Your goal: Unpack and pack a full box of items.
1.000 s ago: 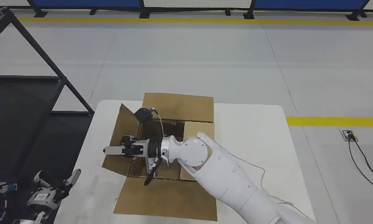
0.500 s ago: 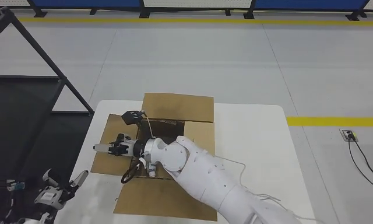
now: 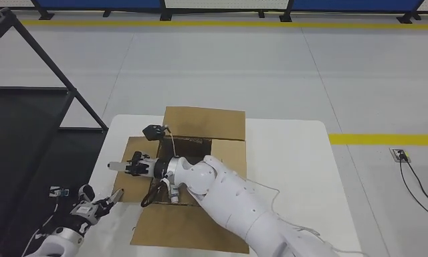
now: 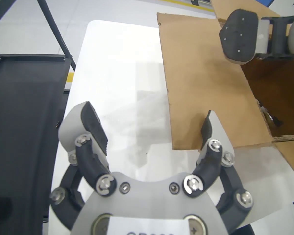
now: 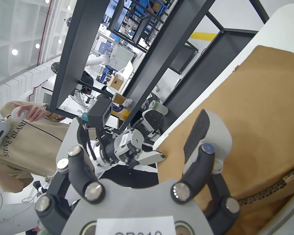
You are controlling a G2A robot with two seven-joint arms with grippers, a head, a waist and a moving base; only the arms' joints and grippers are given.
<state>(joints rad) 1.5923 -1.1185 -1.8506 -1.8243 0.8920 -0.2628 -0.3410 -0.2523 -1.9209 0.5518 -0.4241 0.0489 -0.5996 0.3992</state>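
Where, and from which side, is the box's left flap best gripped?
Probably at its free outer edge, coming in from the left: the left flap lies folded out almost flat, its thin edge facing the open left gripper.

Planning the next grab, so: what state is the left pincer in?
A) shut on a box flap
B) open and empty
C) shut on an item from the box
B: the left pincer stands wide open above the table, by the corner of the box flap, gripping nothing.
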